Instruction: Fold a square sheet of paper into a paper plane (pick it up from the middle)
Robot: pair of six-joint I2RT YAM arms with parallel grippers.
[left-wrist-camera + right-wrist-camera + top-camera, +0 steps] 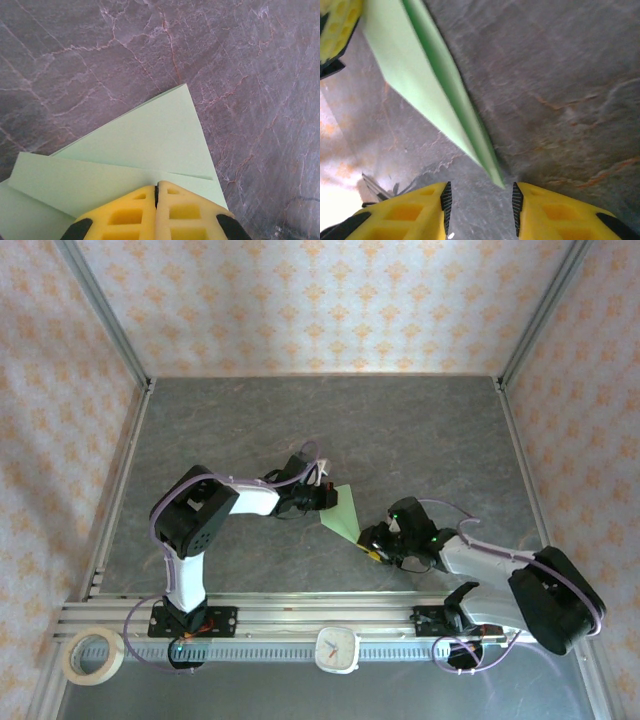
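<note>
On veined grey stone-look tabletop (420,440), a matte pale-green pointed paper plane (150,145)

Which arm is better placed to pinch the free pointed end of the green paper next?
Right, probably. The right gripper is open with the pointed tip of the folded paper just ahead of its fingers; the left gripper is shut on the other end, holding it.

Left end effector (156,194), fingers together on the green paper plane (150,135), over marbled table (100,50)
</note>
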